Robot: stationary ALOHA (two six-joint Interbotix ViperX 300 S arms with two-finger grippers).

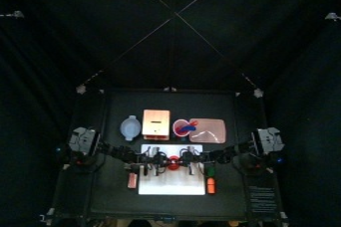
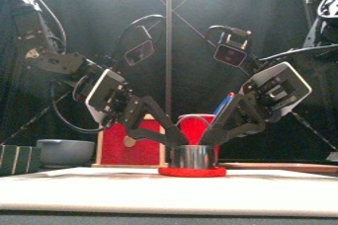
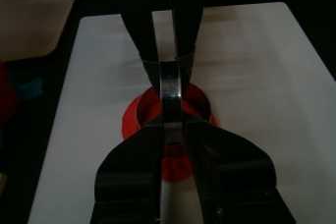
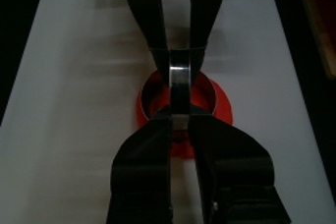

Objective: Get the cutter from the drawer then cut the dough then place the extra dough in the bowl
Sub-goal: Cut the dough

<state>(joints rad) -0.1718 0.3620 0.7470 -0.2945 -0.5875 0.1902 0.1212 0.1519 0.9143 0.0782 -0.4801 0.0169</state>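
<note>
Both leaning inward, left gripper (image 2: 172, 142) and right gripper (image 2: 215, 142) each clamp the round metal cutter (image 2: 193, 157) standing on flat red dough (image 2: 193, 171).

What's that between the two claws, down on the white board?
A metal cutter on red dough, seen in the front view, with left gripper and right gripper meeting over it.

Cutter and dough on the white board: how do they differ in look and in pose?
The cutter is grey metal; the dough is red. The cutter stands upright; the dough lies flat under it. The cutter is narrower; the dough shows beyond it on both sides. Both are round and rest on the white board.
</note>
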